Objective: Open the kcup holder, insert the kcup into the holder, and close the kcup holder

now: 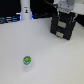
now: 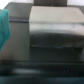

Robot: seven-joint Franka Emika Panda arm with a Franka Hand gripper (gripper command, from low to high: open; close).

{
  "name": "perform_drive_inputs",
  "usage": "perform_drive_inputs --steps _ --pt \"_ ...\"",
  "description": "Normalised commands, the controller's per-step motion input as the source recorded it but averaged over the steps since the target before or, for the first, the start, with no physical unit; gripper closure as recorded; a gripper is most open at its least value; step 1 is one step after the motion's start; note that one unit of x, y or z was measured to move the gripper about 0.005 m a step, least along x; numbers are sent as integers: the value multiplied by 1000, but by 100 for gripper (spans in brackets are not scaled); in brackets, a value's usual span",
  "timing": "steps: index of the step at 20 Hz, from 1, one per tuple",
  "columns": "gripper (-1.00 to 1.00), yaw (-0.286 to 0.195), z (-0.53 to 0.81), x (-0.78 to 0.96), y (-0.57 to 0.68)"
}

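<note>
Green-topped kcup (image 1: 27,61) label unreadable; kcup holder (image 1: 64,28) unmarked.

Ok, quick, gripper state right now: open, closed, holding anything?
Gripper: cannot be told; it sits at the black boxy kcup holder, fingers unclear. The small round green-and-white kcup lies on the white table, not held.

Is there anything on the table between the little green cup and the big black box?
No. In the exterior view, only bare white table lies between the kcup and the kcup holder. The gripper sits at the holder.
</note>
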Motion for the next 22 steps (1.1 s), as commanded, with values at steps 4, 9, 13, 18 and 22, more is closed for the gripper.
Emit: perform_drive_inputs --steps 4,9,13,18,22 --pt "-100 -2 -408 -467 -29" --pt "100 -8 -293 -310 -6" --pt "100 -1 -4 3 0" --pt "100 -3 -1 12 -1" --pt "100 -1 1 23 -3"
